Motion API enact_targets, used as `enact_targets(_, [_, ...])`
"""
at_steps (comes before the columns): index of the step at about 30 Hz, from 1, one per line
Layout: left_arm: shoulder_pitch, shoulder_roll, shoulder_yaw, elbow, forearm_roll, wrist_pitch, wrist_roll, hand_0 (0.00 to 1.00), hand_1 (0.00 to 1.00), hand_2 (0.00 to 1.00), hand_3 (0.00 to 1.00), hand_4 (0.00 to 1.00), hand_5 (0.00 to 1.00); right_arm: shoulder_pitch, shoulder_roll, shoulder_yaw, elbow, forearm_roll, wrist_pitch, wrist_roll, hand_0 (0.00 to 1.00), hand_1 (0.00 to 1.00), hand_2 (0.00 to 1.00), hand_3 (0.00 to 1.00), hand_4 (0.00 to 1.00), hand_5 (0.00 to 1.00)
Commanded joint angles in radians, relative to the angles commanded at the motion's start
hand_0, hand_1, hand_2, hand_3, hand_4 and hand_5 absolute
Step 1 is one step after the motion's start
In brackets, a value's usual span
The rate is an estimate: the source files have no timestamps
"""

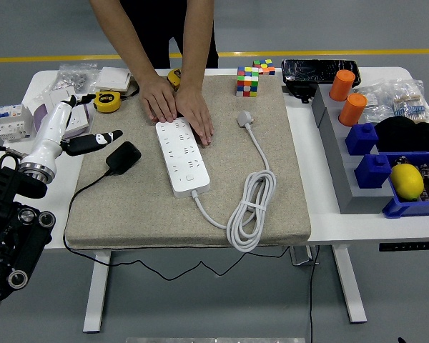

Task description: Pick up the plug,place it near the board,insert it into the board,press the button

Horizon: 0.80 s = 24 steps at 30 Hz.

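Note:
A black plug point(123, 158) with a thin black cable lies on the beige mat point(129, 207), left of the white power strip point(182, 157). The strip lies lengthwise in the mat's middle, with a button near its close end. Its own white cord is coiled to the right and ends in a white plug point(245, 118). My left hand point(86, 132) hovers just left of the black plug, fingers spread, black fingertips point(104, 138) pointing at it, holding nothing. A person's two hands point(177, 107) press flat on the strip's far end. My right arm is out of sight.
Along the far-left table edge lie a yellow tape measure point(107, 101), small boxes and bags. A colour cube point(247, 81) stands at the mat's far edge. A grey rack with orange cylinders point(347, 96), blue bins and a lemon point(407, 181) fills the right side.

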Motion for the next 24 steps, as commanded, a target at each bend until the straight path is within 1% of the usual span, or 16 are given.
enact_targets(4, [-0.017, -0.009, 0.027, 0.032, 0.007, -0.016, 0.01, 0.998, 0.998, 0.904, 0.876, 0.998, 0.321, -0.001, -0.001, 0.0, 0.0, 0.0, -0.001, -0.002, 0.934, 0.855, 0.803, 0.807, 0.998, 0.976])
enact_targets(5, [-0.022, -0.013, 0.036, 0.045, 0.007, -0.029, 0.018, 0.998, 0.998, 0.998, 0.998, 0.998, 0.552, -0.002, -0.001, 0.0, 0.0, 0.001, 0.0, -0.002, 0.935, 0.854, 0.803, 0.807, 0.998, 0.979])
enact_targets(6, [-0.028, -0.018, 0.044, 0.061, 0.007, -0.041, 0.026, 0.998, 0.998, 0.998, 0.998, 0.998, 0.552, -0.002, -0.001, -0.002, 0.0, 0.001, 0.0, -0.002, 0.935, 0.854, 0.803, 0.807, 0.998, 0.979])
enact_targets(7, [-0.033, -0.022, 0.051, 0.075, 0.006, -0.043, 0.028, 0.998, 0.998, 0.998, 0.998, 0.998, 0.552, -0.001, -0.001, -0.003, 0.0, 0.002, 0.0, -0.002, 0.935, 0.854, 0.803, 0.807, 0.998, 0.979])
enact_targets(10, [-0.041, -0.033, 0.062, 0.103, 0.003, -0.036, 0.023, 0.998, 0.998, 0.998, 0.998, 0.998, 0.552, 0.0, -0.001, -0.007, 0.0, 0.004, 0.001, -0.002, 0.935, 0.854, 0.803, 0.807, 0.998, 0.979])
enact_targets(11, [-0.045, -0.038, 0.066, 0.115, 0.003, -0.031, 0.02, 0.998, 0.998, 0.998, 0.998, 0.998, 0.578, 0.0, -0.001, -0.008, 0.0, 0.004, 0.002, -0.002, 0.934, 0.854, 0.802, 0.808, 0.998, 0.984])
enact_targets(16, [-0.063, -0.055, 0.082, 0.177, 0.006, 0.01, 0.003, 0.998, 0.998, 0.998, 0.998, 0.998, 0.578, 0.002, -0.004, -0.013, 0.0, 0.003, 0.002, -0.002, 0.934, 0.854, 0.802, 0.808, 0.998, 0.984])
enact_targets(17, [-0.067, -0.059, 0.083, 0.192, 0.012, 0.018, 0.0, 0.998, 0.998, 0.998, 0.998, 0.998, 0.557, 0.003, -0.005, -0.013, 0.0, 0.003, 0.002, -0.003, 0.934, 0.854, 0.802, 0.807, 0.998, 0.99])
enact_targets(22, [-0.085, -0.072, 0.087, 0.245, 0.047, 0.046, -0.008, 0.998, 0.998, 0.998, 0.998, 0.998, 0.557, 0.005, -0.007, -0.017, 0.0, 0.006, 0.002, -0.003, 0.934, 0.854, 0.802, 0.807, 0.998, 0.99])
enact_targets(23, [-0.089, -0.074, 0.088, 0.256, 0.055, 0.052, -0.01, 0.998, 0.998, 0.998, 0.998, 0.998, 0.517, 0.005, -0.007, -0.017, 0.0, 0.006, 0.002, -0.003, 0.934, 0.854, 0.802, 0.807, 0.998, 0.99])
enact_targets(24, [-0.091, -0.075, 0.089, 0.263, 0.061, 0.057, -0.011, 0.998, 0.998, 0.998, 0.998, 0.998, 0.517, 0.005, -0.007, -0.017, 0.0, 0.006, 0.002, -0.003, 0.935, 0.854, 0.802, 0.804, 0.998, 0.993])
